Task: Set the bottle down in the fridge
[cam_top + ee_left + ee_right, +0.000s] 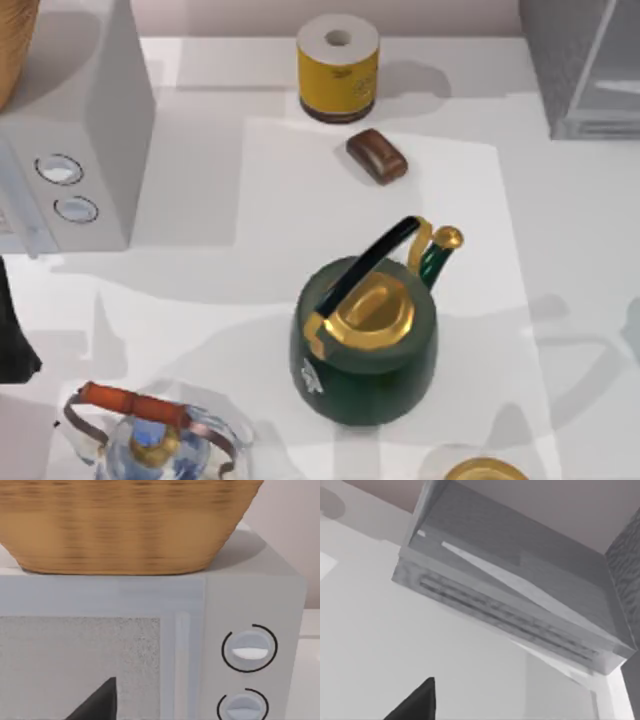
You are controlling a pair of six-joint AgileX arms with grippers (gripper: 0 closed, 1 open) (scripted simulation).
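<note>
A: Grey fridge (585,70) sits at the table's far right corner. Bottle location: can't tell.
B: Jaws unreadable on both arms. Find the bottle first, then approach the fridge's glass front squarely.

Rendered kitchen tabletop: microwave (75,150), kettle (365,335), fridge (585,65).

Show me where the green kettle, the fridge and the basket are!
green kettle (365,345): top view, on its dark green body below the gold lid.
fridge (520,597): right wrist view, on its grey front face.
basket (125,525): left wrist view, on its woven side.
</note>
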